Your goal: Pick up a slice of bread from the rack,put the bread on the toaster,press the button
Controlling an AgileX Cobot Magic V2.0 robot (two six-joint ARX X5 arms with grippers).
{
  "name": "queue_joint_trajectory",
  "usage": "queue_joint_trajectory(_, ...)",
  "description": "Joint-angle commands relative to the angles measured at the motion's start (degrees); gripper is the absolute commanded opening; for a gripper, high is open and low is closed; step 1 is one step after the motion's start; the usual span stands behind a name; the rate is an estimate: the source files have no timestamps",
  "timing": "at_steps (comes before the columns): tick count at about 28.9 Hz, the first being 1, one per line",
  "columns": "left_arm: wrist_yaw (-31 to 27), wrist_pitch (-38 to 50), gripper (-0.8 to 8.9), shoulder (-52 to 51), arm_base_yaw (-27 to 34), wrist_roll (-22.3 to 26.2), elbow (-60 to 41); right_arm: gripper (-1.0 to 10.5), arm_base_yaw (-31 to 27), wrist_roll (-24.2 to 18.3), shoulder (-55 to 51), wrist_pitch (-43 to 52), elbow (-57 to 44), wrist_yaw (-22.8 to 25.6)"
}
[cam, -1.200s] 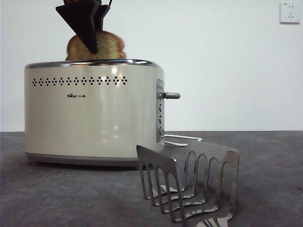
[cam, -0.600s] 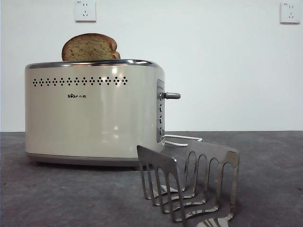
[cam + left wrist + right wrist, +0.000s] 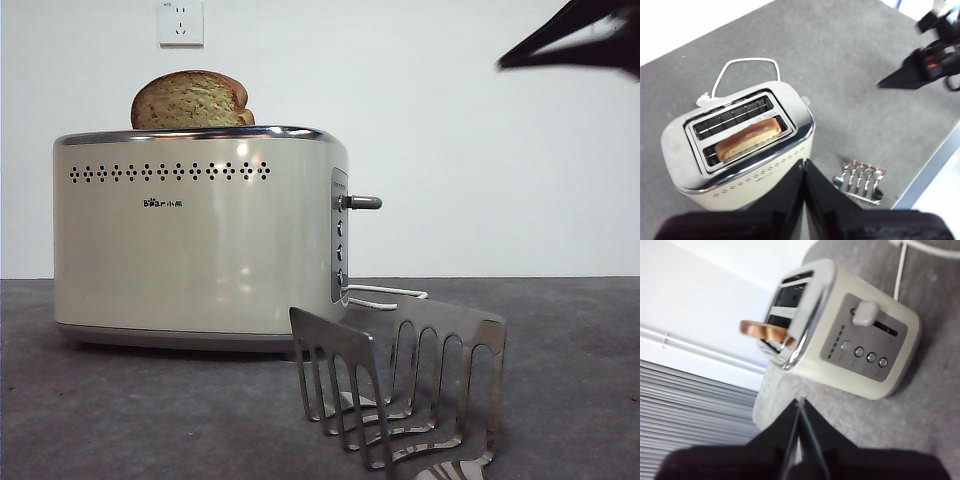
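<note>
The slice of bread (image 3: 190, 99) stands in the toaster (image 3: 200, 250)'s nearer slot, its domed brown crust rising above the chrome rim; the farther slot beside it is vacant. The button (image 3: 364, 202) juts from the right end panel, open table around it. The rack (image 3: 400, 390) sits nearer, right. The right gripper (image 3: 520, 62) hovers high right, jaws clenched; the left gripper (image 3: 804, 165), above, likewise closed.

- The slice of bread (image 3: 190, 99) stands in the toaster (image 3: 200, 240), sticking out of the top.
- The button (image 3: 364, 202) sticks out of the toaster's right end.
- The rack (image 3: 400, 390) sits on the counter (image 3: 120, 420), in front of the toaster's right end.
</note>
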Motion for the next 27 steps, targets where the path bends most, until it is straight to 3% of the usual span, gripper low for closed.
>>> queue_joint_trajectory(1, 0.17, 0.17, -0.09, -1.99, 0.02, -1.75, -1.38, -0.1, 2.08, 1.75, 6.93, 0.85, 4.48, -0.35)
queue_joint_trajectory(6, -0.61, 0.17, -0.09, -6.29, 0.02, -1.79, -7.63, -0.1, 5.95, 0.74, 18.25, 0.55, 14.27, 1.09)
queue_joint_trajectory(14, -12.0, 0.17, -0.08, -13.94, 0.04, -2.12, -20.24, -0.1, 9.22, -3.67, 31.23, -8.26, 27.1, 4.44)
queue_joint_trajectory(17, -12.07, 0.17, -0.08, -15.74, 0.02, -3.19, -22.86, -0.1, 9.66, -5.75, 34.01, -10.97, 29.62, 5.68)
queue_joint_trajectory(27, -12.07, 0.17, -0.08, -17.59, 0.02, -4.02, -23.8, -0.1, 10.8, -6.58, 39.45, -11.19, 30.38, 8.15)
